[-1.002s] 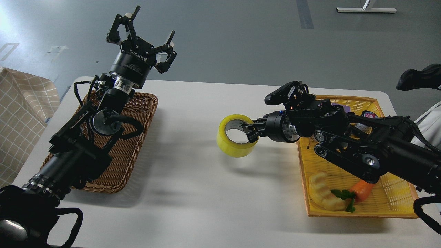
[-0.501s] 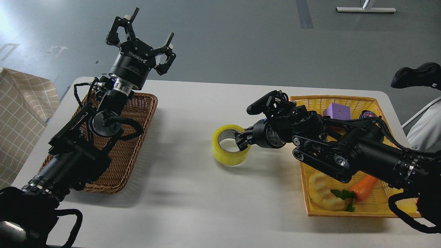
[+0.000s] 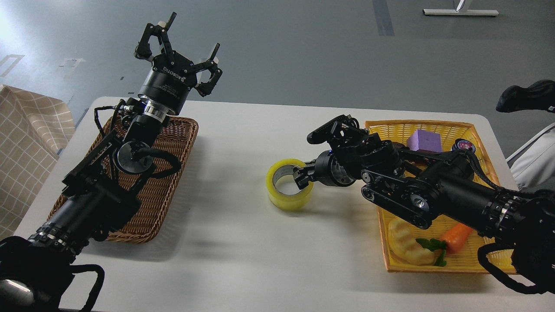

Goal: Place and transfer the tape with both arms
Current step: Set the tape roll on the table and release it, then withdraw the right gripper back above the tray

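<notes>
Now the right pincer grips the tape by its wall, resting on the table.

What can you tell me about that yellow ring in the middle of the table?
It is the tape, a wide roll of glossy, translucent yellow packing tape with a grey-white inner core. It lies near the middle of the white table, its hole facing up, between the two baskets. The right gripper is shut on its right wall, one finger inside the core. Nothing else touches it.
</notes>
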Robot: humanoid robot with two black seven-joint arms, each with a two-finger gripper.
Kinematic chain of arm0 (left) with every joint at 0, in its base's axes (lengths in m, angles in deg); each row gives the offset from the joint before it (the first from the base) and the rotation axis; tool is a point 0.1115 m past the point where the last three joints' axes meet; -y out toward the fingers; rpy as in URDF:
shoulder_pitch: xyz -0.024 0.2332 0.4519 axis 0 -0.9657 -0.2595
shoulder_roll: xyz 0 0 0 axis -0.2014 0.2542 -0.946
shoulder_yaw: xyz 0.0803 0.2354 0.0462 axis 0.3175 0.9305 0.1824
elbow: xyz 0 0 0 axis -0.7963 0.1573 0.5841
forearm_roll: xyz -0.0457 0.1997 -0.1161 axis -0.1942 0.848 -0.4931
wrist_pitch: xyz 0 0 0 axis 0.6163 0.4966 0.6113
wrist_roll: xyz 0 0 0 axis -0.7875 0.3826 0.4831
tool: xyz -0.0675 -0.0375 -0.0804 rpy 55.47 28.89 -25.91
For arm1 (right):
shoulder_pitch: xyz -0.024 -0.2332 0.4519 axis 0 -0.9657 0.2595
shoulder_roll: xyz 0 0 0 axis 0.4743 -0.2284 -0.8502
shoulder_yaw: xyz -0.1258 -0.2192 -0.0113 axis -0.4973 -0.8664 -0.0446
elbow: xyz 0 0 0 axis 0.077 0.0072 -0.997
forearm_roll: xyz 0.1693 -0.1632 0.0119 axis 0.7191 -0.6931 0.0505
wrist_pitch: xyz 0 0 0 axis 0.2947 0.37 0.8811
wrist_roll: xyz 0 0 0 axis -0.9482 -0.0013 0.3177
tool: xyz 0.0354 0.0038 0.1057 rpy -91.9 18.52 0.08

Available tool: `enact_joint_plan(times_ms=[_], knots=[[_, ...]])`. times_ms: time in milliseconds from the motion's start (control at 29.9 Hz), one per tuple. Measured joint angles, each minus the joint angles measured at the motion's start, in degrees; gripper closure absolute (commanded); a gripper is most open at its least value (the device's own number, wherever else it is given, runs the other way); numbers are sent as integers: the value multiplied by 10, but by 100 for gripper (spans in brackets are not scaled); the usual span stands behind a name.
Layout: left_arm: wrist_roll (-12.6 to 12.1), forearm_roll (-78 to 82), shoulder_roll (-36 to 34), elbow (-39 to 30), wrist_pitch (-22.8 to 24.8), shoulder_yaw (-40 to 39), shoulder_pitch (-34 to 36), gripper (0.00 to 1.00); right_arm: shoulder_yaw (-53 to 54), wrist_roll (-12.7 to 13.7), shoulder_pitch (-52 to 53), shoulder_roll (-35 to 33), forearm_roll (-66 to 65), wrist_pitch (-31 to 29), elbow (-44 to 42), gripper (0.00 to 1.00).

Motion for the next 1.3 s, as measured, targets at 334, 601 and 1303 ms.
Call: enact_joint_plan(times_ms=[334,601,1303], knots=[[0,0,-1,0,0,1,0,2,30,-1,3,-6,7,0,7,1],[0,0,-3,0,0,4,-7,2,127,-2,5,-74,15,0,76,0],[-2,2,-9,3,0,8,-12,2,400,-5,-94,-277,599,0,196,0]])
